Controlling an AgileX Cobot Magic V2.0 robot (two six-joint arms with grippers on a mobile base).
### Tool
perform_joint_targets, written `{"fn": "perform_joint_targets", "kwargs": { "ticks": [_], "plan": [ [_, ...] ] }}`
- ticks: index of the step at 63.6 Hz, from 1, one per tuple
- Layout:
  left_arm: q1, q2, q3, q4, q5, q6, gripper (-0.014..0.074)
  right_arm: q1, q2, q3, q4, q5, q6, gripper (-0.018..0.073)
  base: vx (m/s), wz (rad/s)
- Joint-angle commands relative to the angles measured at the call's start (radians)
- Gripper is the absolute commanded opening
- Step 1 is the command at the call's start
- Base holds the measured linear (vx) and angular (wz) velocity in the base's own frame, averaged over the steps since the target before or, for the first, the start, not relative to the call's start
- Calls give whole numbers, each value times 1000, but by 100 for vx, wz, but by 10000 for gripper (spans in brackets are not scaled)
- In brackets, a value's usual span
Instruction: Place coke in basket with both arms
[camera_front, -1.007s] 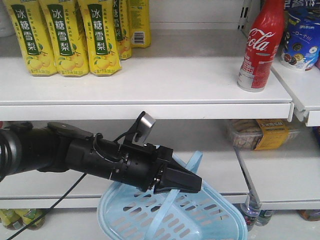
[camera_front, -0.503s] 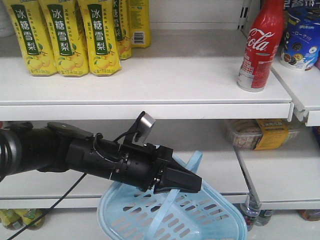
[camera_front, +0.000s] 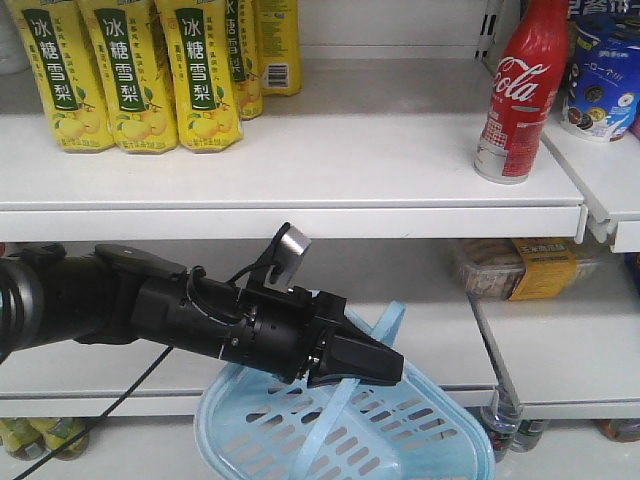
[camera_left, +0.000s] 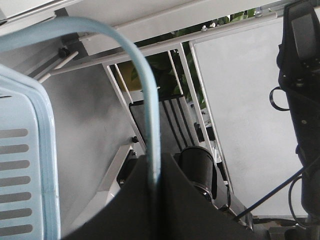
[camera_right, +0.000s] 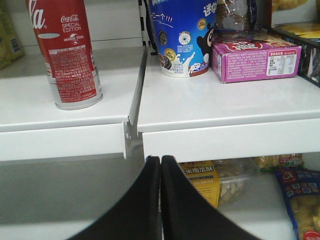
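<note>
— Which way is the coke (camera_right: 67, 55) from the right gripper (camera_right: 160, 160)?
— Up and to its left, standing on the upper shelf (camera_right: 30, 107). Its long axis is vertical, neck upward. That gripper's jaws are pressed together on nothing (they'd have to part first, I'd say).
— And the left gripper (camera_front: 380, 366)?
— Pinching the thin handle (camera_left: 150, 115) of the blue basket (camera_front: 420, 430), low down and well apart from the coke. I'd judge the right arm the nearer one.
</note>
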Motion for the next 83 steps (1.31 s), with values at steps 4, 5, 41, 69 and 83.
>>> {"fn": "perform_joint_targets", "kwargs": {
  "ticks": [4, 5, 41, 69, 83],
  "plan": [
    [3, -48, -25, -138, 9, 9, -6, -5, 10, -33, -6, -68, -10, 26, 0, 0],
    [3, -48, -25, -138, 9, 9, -6, -5, 10, -33, -6, -68, -10, 35, 0, 0],
    [3, -48, -25, -138, 9, 9, -6, -5, 10, -33, -7, -94, -10, 469, 0, 0],
    [3, -48, -25, -138, 9, 9, -6, -5, 10, -33, -8, -83, -14, 539, 0, 0],
    [3, -48, -25, -138, 9, 9, -6, -2, 12, -90, 3, -51, -23, 539, 0, 0]
  ]
}}
